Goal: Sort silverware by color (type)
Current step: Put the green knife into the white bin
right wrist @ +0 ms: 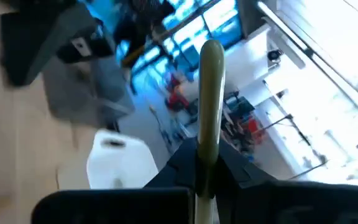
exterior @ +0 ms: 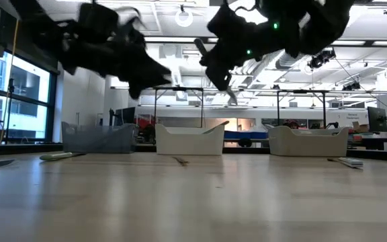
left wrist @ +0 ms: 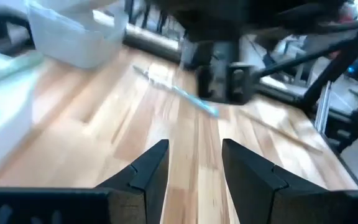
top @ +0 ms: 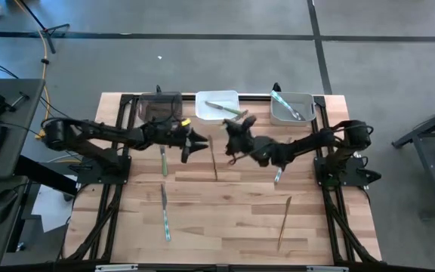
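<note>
My right gripper hovers over the table's far middle, in front of the white bin, shut on a green-handled piece of silverware. My left gripper hangs open beside it, to its left, holding nothing; its fingers point over bare wood. On the table lie a green piece, a bluish piece, two brown pieces and a blue one under the right arm. More pieces lie in the white bin and the grey bin. My right gripper pinches the green piece between its two fingers, across its length, at the handle. The rounded handle end sticks out past the fingertips. The piece is lifted clear of the table and tilted, a pale end showing below the gripper.
Three bins stand in a row along the far edge: dark, white, grey. The arms' bases and black frame rails flank the wood on the left and right. Bare wood lies in the near middle.
</note>
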Available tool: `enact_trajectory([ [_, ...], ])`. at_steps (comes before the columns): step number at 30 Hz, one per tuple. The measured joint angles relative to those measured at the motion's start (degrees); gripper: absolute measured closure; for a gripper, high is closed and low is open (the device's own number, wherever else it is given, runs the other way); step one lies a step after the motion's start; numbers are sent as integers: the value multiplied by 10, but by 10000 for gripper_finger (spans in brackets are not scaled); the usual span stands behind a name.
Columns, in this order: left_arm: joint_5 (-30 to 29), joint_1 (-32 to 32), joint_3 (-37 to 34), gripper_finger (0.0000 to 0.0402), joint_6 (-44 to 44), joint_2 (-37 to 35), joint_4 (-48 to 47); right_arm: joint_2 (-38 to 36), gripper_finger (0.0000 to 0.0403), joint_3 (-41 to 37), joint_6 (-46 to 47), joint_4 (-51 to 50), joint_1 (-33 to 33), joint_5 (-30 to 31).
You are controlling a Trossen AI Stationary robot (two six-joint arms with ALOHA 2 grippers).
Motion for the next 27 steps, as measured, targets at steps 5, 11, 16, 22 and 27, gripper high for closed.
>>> enact_trajectory([
  [5, -38, 1, -53, 259, 6, -52, 10, -10, 401, -42, 170, 111, -61, -143],
  [11, -71, -7, -83, 259, 26, -77, 22, 23, 401, -34, 324, 158, -131, -209],
  [16, -89, -13, -89, 259, 50, -83, 23, 64, 401, -2, 409, 167, -175, -222],
  [22, -98, -12, -89, 259, 73, -84, 17, 127, 401, 63, 477, 167, -203, -224],
  [27, -98, -12, -89, 259, 88, -85, 5, 172, 401, 129, 490, 148, -211, -193],
])
